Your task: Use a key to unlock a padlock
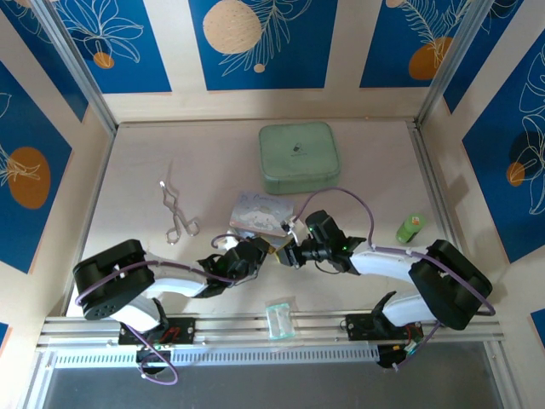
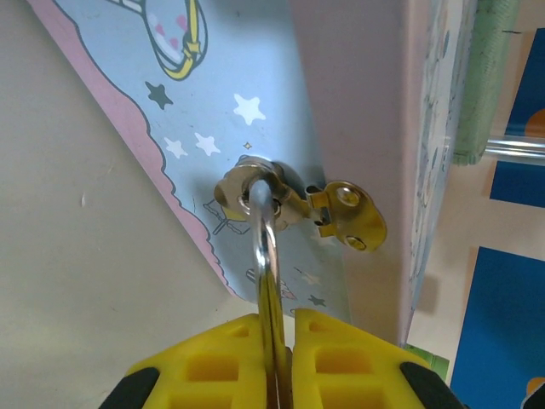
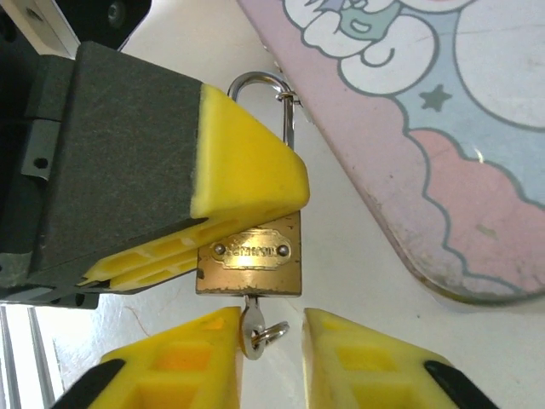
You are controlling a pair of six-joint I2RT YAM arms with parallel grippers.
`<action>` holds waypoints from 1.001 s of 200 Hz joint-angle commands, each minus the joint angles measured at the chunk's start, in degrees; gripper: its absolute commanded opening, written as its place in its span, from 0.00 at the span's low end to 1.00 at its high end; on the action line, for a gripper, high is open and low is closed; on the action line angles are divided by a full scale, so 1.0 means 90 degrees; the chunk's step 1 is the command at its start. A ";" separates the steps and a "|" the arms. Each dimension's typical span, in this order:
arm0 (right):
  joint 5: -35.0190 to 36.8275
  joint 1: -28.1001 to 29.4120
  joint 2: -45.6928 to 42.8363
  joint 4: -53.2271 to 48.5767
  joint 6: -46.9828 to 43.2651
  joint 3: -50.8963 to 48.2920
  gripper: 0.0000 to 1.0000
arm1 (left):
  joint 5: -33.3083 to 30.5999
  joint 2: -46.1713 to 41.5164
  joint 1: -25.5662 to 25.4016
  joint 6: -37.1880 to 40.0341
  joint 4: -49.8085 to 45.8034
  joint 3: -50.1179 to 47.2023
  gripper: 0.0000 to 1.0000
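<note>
Bench (image 1: pixel 170 153): pale, matt surface that carries the items listed below.
Green case (image 1: pixel 299 157): square with rounded corners, lid closed; lies flat at far centre.
Cartoon-printed tin (image 1: pixel 258 211): pale blue, with a pink border, stars and a cartoon figure; lies near the green case on its near side, apart from it.
Brass hasp (image 2: pixel 345 217): mounted on the side wall of the tin.
Metal tongs (image 1: pixel 176 213): silver, scissor-type; lie flat left of the tin, well apart.
Green bottle (image 1: pixel 410 227): small; stands on the right side of the bench.
Clear container (image 1: pixel 278 319): small and transparent; sits at the near rail (image 1: pixel 102 326), centre.
Wall panels (image 1: pixel 255 43): blue, with white leaf outlines and orange and cream discs.
</note>
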 commanded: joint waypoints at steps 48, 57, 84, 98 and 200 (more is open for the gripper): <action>0.0708 -0.0194 -0.0741 -0.0252 0.0305 -0.0256 0.39 | 0.0122 -0.0166 -0.0092 0.0055 -0.0057 -0.0060 0.00; 0.0740 -0.0194 -0.0830 -0.0330 0.0313 -0.0252 0.40 | 0.0126 -0.0165 -0.0093 0.0082 -0.0071 -0.0058 0.00; 0.1090 -0.0158 -0.1151 -0.0832 0.0568 -0.0051 0.56 | 0.0192 -0.0186 -0.0099 0.0238 -0.0390 0.0002 0.00; 0.1248 -0.0182 -0.1220 -0.1151 0.1002 0.0166 0.60 | 0.0342 -0.0185 -0.0082 0.0461 -0.0712 0.0091 0.00; 0.1392 -0.0423 0.0227 -0.2680 0.1790 0.1862 0.68 | 0.0917 -0.0247 0.0058 0.2624 -0.2886 0.0592 0.00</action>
